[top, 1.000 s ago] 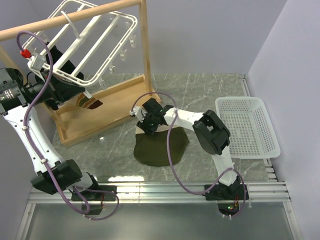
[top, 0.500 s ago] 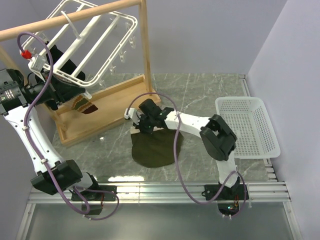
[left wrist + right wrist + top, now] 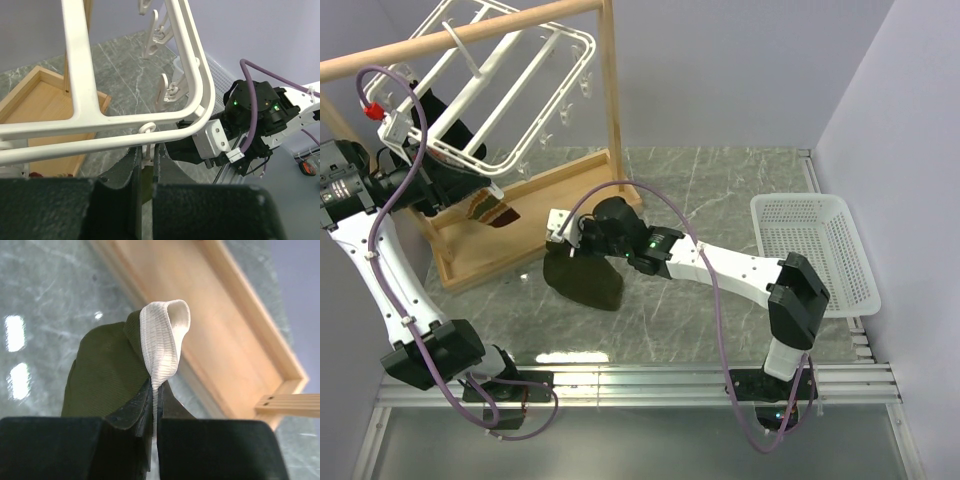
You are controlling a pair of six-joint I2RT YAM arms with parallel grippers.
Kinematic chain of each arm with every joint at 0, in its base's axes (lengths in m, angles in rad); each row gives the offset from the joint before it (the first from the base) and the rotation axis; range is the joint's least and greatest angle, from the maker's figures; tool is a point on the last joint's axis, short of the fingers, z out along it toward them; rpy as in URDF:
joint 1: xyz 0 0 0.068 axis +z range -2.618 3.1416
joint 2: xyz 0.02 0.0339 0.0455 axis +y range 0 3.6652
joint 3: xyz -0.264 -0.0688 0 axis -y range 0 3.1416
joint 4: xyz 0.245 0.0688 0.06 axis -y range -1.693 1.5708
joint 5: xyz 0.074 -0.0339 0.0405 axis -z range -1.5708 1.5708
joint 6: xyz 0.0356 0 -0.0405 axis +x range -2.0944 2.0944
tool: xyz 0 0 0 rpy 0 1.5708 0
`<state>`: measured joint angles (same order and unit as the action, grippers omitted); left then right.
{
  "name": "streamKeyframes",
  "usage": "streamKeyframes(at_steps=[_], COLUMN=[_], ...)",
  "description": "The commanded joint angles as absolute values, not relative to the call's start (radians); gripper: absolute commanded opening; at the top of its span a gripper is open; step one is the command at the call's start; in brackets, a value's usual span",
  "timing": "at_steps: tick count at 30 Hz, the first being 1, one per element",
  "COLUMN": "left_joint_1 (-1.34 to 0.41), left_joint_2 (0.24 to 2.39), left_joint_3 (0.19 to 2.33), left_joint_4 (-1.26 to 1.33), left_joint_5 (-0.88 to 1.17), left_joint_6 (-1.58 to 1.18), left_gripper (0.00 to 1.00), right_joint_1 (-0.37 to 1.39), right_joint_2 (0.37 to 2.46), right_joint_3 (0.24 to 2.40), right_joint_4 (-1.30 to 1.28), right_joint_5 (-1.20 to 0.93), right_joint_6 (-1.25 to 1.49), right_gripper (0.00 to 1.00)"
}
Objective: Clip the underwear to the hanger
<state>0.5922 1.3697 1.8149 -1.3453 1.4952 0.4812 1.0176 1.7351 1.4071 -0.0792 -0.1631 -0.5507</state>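
Olive-green soft cloth underwear [image 3: 105, 375] hangs limp over grey marble desk [image 3: 720, 180] | right tool [image 3: 152, 390] clamped on white ribbed waistband [image 3: 162, 340] | left tool [image 3: 146, 165] pinches clip [image 3: 146, 150] of white plastic hanger [image 3: 79, 75] | likely light, floppy: grip waistband

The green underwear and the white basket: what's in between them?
In the top view, only the right arm stretches between underwear and basket, above bare marble table.

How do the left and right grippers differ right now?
Left gripper is up at the hanger, pinching a dangling clip; right gripper is low over the table, pinching the underwear by its white waistband. Left gripper holds rigid plastic, right gripper soft cloth. Both are shut.
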Motion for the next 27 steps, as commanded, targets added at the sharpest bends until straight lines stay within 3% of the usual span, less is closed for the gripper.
streamKeyframes(at_steps=[1,27], left_joint_1=[0.594,0.594], left_joint_2=[1.344,1.328], left_joint_3=[1.799,1.755], left_joint_4=[-1.362,-1.365], left_joint_5=[1.692,1.692], left_joint_6=[0.499,0.537], left_gripper=[0.01,0.01], right_joint_1=[1.034,1.115], right_joint_2=[1.709,1.847], right_joint_3=[1.480,1.847], right_joint_4=[-0.006,-0.152], right_joint_5=[-0.097,-0.043], right_joint_6=[-0.595,-0.744], right_gripper=[0.00,0.00])
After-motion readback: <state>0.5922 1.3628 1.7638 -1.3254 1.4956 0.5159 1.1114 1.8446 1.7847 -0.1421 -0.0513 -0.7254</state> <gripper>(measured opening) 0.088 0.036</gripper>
